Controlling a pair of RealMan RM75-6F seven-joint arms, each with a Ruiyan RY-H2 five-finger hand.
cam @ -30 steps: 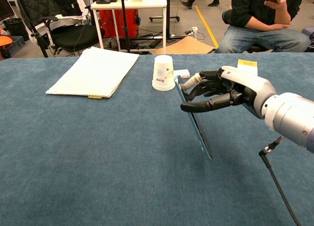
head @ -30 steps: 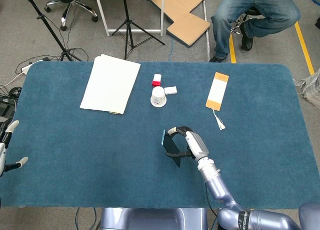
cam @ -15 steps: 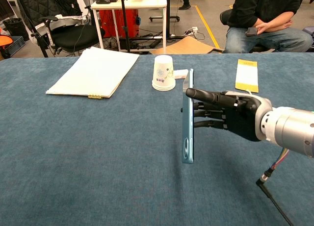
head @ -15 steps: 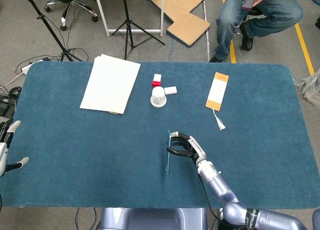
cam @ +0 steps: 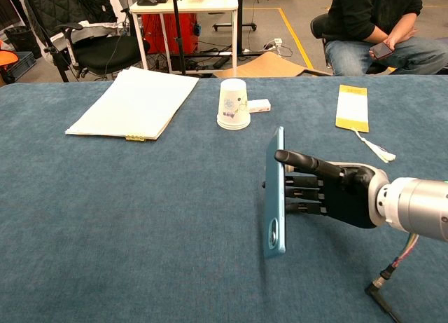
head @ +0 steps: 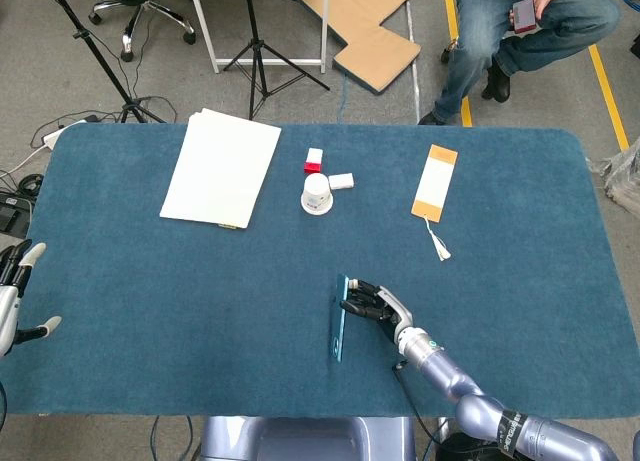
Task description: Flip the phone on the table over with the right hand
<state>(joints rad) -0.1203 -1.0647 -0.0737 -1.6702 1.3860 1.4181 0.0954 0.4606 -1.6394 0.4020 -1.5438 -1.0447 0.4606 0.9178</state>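
**A:** ok so where's the phone (cam: 275,194) at? Looks like it's standing on its long edge on the desk (head: 150,311), near the front middle, pretty much upright

**B:** yep, the chest view shows the teal back with the camera bump low down. The right hand (cam: 336,193) is right beside it, fingers (cam: 302,160) stretched out flat toward the phone and touching its far face. Thumb and fingers grip it from both sides, holding it upright. From the head view it's just a thin teal sliver (head: 339,329) with the hand (head: 378,305) just right of it

**A:** and the left hand?

**B:** barely visible, off the left edge of the desk in the head view (head: 14,299). Fingers spread apart, nothing in it

**A:** other stuff on the desk?

**B:** upside-down paper cup (cam: 234,104) toward the back, a small white box (cam: 259,106) just beside it, a red and white one (head: 314,160) behind, stack of white paper (cam: 136,101) back left, and an orange-and-white tag (cam: 352,106) with a tassel back right, all well apart from the phone
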